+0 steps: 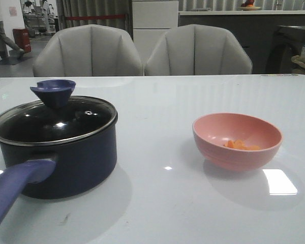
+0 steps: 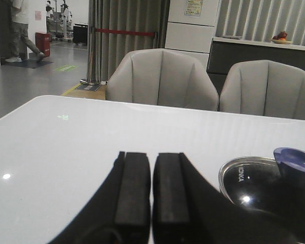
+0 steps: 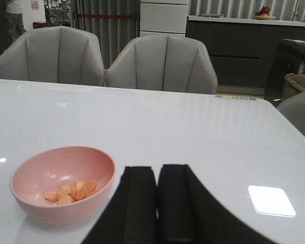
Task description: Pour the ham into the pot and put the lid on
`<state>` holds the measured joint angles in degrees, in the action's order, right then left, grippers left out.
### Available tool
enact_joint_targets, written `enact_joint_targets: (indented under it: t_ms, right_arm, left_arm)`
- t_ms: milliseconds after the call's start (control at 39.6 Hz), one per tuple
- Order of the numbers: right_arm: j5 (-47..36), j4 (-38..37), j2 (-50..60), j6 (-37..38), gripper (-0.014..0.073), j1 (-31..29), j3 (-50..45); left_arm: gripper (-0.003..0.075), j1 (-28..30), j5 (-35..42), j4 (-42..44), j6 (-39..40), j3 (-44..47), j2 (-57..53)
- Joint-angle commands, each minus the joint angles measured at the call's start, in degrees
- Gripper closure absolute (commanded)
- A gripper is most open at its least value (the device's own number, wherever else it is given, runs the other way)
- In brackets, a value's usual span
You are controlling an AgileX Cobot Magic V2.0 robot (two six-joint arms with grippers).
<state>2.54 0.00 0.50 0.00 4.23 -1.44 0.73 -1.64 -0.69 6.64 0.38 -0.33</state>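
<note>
The pot (image 1: 61, 152) sits at the front view's lower left, with the lid (image 1: 53, 122) on it; the glass reads "KONKA". The ham (image 1: 241, 145) lies in the pink bowl (image 1: 237, 140) at right. Left gripper (image 2: 151, 190) and right gripper (image 3: 157, 201) are pressed together, empty.

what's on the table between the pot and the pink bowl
Nothing. In the front view, the stretch of white table between the pot and the pink bowl is bare, showing only light reflections.
</note>
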Motion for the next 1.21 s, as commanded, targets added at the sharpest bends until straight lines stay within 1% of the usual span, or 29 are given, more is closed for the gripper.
enact_joint_targets:
  t_ms: [0,833,884,934,1010,1086,1136,1187]
  right_arm:
    - [-4.8,-0.3,1.1,0.0,0.0447,-0.4,-0.6]
    - [-4.8,-0.3,1.1,0.0,0.0447,-0.4,-0.6]
    - [-4.8,-0.3,1.1,0.0,0.0447,-0.4,-0.6]
    - [-4.8,-0.3,1.1,0.0,0.0447,-0.4,-0.6]
    - [-4.8,-0.3,1.1,0.0,0.0447,-0.4,-0.6]
    - [-4.8,-0.3,1.2,0.0,0.0447,-0.4,-0.6]
    - [-4.8,-0.3,1.2,0.0,0.0447,-0.4,-0.6]
    - [-4.8,-0.3,1.2,0.0,0.0447,-0.4,-0.6]
  left_arm:
    - [0.0596,-0.4,4.6,0.0,0.4,1.7,-1.2]
    - [0.0596,-0.4,5.4,0.0,0.4,1.7,-1.2]
    - [0.0596,-0.4,7.1,0.1,0.4,1.7,-1.2]
    - [0.0596,-0.4,10.3,0.1,0.3,1.7,-1.2]
    - [0.0596,-0.4,18.8,0.1,0.3,1.7,-1.2]
    - [0.0596,-0.4,25.0,0.0,0.3,1.0,-1.1]
    - [0.0596,-0.4,25.7,-0.3,0.3,-0.5,-1.0]
    - [0.0596,-0.4,23.5,-0.3,0.3,-2.8,-0.5]
